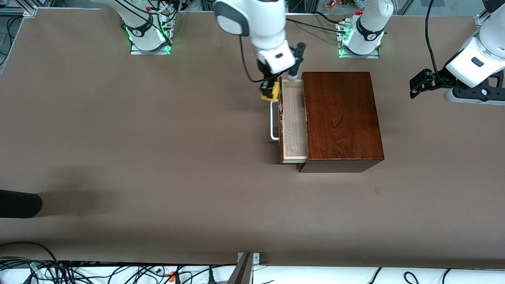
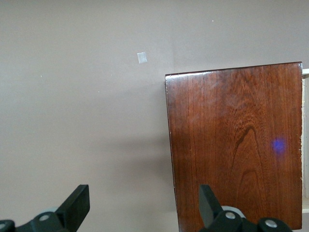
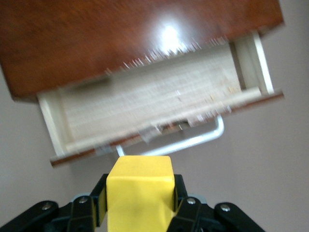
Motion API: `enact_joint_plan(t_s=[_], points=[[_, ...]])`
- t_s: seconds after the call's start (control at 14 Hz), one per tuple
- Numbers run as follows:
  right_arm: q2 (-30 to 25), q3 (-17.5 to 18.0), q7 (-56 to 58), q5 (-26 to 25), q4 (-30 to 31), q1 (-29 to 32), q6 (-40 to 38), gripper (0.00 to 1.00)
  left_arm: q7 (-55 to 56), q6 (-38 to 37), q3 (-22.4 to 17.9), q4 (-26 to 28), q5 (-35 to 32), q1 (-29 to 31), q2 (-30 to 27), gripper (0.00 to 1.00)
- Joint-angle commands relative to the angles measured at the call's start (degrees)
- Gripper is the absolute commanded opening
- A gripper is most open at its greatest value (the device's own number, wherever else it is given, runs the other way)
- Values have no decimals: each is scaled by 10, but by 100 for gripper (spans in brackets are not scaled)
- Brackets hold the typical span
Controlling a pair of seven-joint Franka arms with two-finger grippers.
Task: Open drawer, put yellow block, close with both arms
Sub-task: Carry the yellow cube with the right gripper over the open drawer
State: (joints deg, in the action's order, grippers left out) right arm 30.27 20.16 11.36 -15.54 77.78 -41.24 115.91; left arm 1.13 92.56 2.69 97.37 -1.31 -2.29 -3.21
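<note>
A: Quick count for us: one wooden box (image 1: pixel 342 118), one drawer (image 1: pixel 294 122), one yellow block (image 1: pixel 270 92), two arms.

B: Agreed, and we see the drawer pulled partway out of the box toward the right arm's end of the table, its pale wooden floor bare. Nothing lies in it.

A: The white handle (image 1: pixel 273 121) sticks out from the drawer's dark front. Where's our block?

B: Up in the air. The right gripper (image 1: pixel 269 94) has its fingers (image 3: pixel 183 205) clamped on the yellow block's sides, and we have it just over the handle end of the drawer front, at the corner nearer the robots' bases, not yet over the tray itself.

A: In the right wrist view the block fills the gap between the fingers, with the open drawer and handle right below it.

B: And the left gripper (image 1: pixel 419 83)?

A: It waits off at the left arm's end of the table, well apart from the box, holding nothing. In the left wrist view we see its fingers (image 2: pixel 77 205) spread wide apart.

B: One small pale square mark (image 1: pixel 378 191) sits on the table (image 1: pixel 158 157), nearer the front camera than the box.
</note>
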Motion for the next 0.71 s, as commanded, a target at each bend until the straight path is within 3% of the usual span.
enact_joint_plan(t_s=[0.0, 0.14, 0.64], points=[[73, -11, 4, -28, -115, -51, -22, 28, -14, -13, -1, -6, 13, -3, -4, 100], [106, -18, 8, -37, -148, -71, -20, 28, -13, -13, -1, -6, 13, -3, -4, 100], [126, -21, 57, -49, -150, -76, -18, 28, -12, -13, 1, -6, 13, -3, -4, 100]])
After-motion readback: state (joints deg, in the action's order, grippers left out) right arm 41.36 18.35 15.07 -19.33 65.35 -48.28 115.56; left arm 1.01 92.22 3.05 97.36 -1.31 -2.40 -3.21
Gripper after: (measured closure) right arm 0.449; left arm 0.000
